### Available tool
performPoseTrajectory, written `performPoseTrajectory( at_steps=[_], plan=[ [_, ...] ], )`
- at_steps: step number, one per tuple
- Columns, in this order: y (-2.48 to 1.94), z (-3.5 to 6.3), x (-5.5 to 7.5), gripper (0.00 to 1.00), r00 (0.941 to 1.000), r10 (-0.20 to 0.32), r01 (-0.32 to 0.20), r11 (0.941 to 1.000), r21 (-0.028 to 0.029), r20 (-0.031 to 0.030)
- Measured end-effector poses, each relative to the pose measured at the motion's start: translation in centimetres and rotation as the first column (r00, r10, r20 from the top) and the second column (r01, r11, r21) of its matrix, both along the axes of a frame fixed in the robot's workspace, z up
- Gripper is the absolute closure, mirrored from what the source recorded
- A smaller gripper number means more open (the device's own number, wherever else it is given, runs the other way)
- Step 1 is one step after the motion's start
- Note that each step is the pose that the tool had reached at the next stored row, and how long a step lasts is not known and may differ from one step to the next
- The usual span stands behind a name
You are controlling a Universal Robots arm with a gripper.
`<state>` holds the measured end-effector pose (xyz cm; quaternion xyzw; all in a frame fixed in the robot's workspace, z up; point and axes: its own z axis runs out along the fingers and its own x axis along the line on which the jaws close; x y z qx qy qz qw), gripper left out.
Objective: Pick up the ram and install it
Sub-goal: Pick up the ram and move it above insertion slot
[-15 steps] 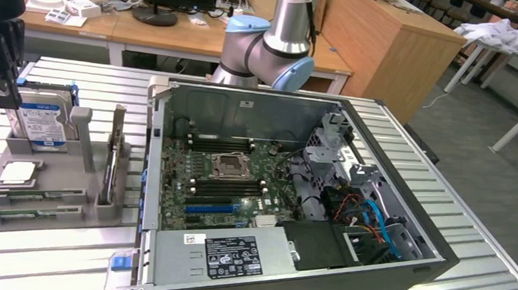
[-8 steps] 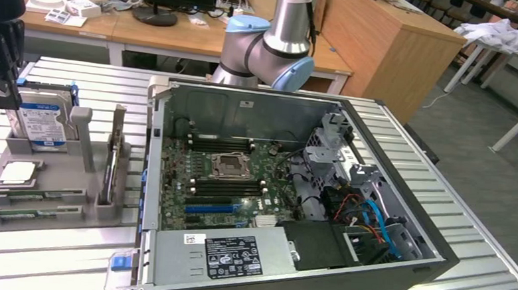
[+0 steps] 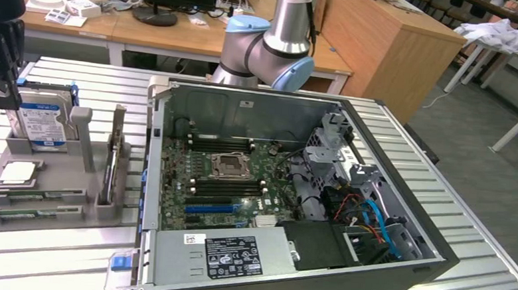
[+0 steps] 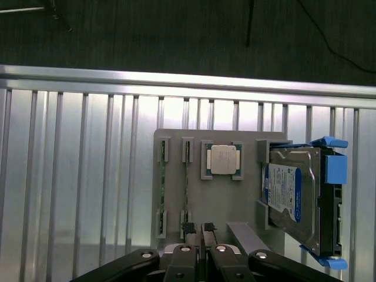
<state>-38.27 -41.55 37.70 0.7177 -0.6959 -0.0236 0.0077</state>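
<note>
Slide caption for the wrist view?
Gripper over grey holder carrying ram sticks, a processor chip and a hard drive.

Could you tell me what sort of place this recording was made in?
Probably a robotics lab set up for computer assembly: an open computer case sits on a slatted metal table, a robot arm stands behind it, and office desks lie beyond.

Little beyond a few large marks is legible on the hard drive label [image 4: 283, 191] or power-supply sticker [image 3: 232, 255].
</note>
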Motion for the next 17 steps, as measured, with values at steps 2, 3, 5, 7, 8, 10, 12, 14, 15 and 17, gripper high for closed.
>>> performPoseTrajectory(
  at_steps=[2, 3, 5, 7, 8, 10, 12, 14, 15, 17],
  plan=[
    [0.00, 0.00, 0.0, 0.77, 1.0000, 0.000, 0.000, 1.0000, 0.0001, -0.0001],
    [0.00, 0.00, 0.0, 0.77, 1.0000, 0.000, 0.000, 1.0000, 0.0000, 0.0000],
    [0.00, 0.00, 0.0, 0.70, 1.0000, 0.000, 0.000, 1.0000, 0.0001, 0.0000],
    [0.00, 0.00, 0.0, 0.70, 1.0000, 0.000, 0.000, 1.0000, 0.0000, 0.0000],
    [0.00, 0.00, 0.0, 0.70, 1.0000, 0.000, 0.000, 1.0000, 0.0000, 0.0000],
    [0.00, -0.05, 0.0, 0.70, 1.0000, 0.000, 0.000, 1.0000, 0.0002, 0.0002],
    [0.00, -0.23, 0.0, 0.70, 1.0000, 0.000, 0.000, 1.0000, 0.0002, 0.0002],
    [0.00, -0.55, 0.0, 0.70, 1.0000, 0.000, 0.000, 1.0000, 0.0001, 0.0001],
    [0.00, -0.72, 0.0, 0.70, 1.0000, 0.000, 0.000, 1.0000, 0.0001, 0.0001],
    [0.00, -1.07, 0.0, 0.70, 1.0000, 0.000, 0.000, 1.0000, 0.0000, 0.0001]
  ],
)
